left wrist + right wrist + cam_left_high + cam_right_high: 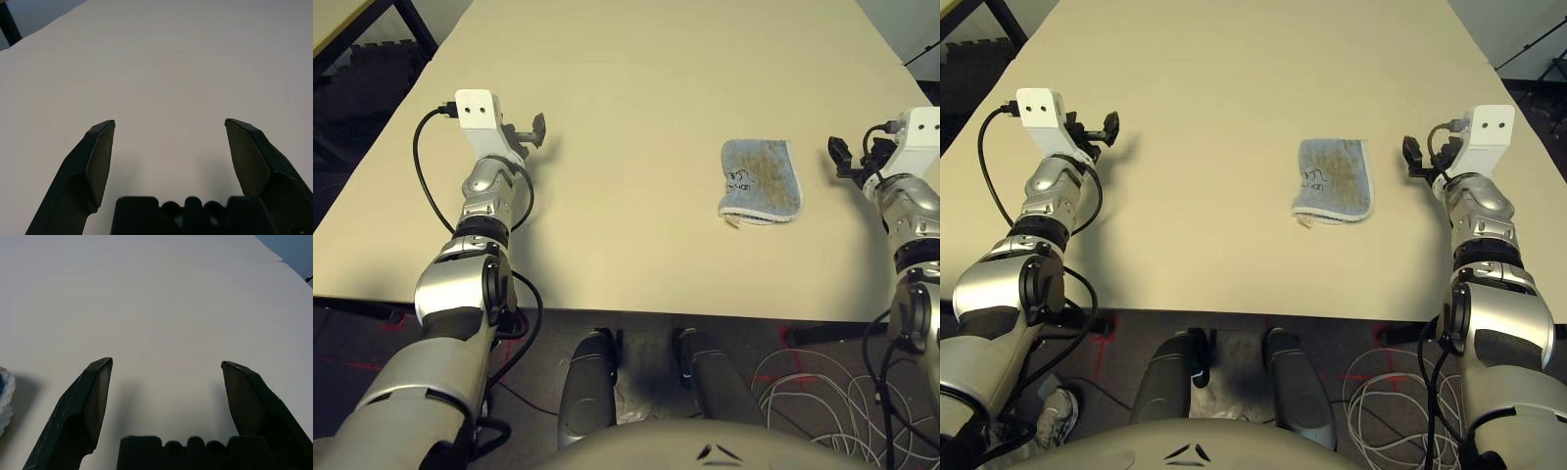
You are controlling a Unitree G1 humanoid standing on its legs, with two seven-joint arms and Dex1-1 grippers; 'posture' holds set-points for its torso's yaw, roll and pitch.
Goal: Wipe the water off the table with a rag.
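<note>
On pale matte table [1205, 196] | stained, near-rectangular terry rag [1334, 181] | left jaws [169, 120], right jaws [167, 360] wide

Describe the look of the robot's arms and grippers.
Both arms are silver with black joints and loose black cables; a white bracket with two dark dots sits above each wrist. The left gripper and right gripper each have two black, angular fingers with tapered tips.

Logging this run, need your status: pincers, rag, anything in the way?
Both pincers open and empty: left, right. Rag flat on table, just inward of right pincer, untouched. Nothing seen between them.
</note>
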